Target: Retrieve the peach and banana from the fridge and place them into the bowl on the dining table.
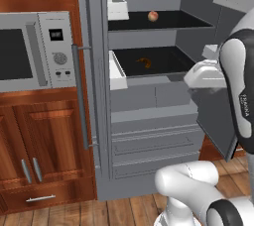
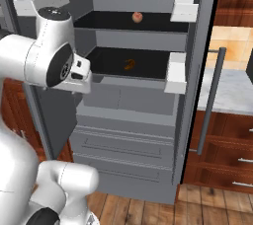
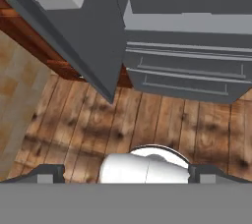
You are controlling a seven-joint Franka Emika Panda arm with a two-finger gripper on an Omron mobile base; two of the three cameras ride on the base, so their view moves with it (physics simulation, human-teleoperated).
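The grey fridge [image 1: 149, 136] [image 2: 128, 130] stands with both doors open. The peach [image 1: 153, 16] [image 2: 137, 17], small and round, rests on the upper black shelf. An orange-brown banana [image 1: 144, 62] [image 2: 129, 64] lies on the shelf below. My white hand [image 1: 201, 75] [image 2: 81, 78] hovers in front of the fridge at the lower shelf's height, toward its right side, and points down. In the hand view my gripper [image 3: 128, 175] is open, its tips far apart over the wooden floor and the fridge's bottom drawers [image 3: 187, 70], with nothing between them. The bowl and the dining table are out of view.
A built-in microwave [image 1: 30, 51] and wooden cabinets [image 1: 44, 145] flank the fridge's left. Open doors carry white bins [image 1: 116, 7] [image 2: 175, 73] and a long bar handle [image 2: 212, 100]. The other door [image 1: 218, 121] hangs close by my arm. A marbled counter [image 2: 230, 93] lies further right.
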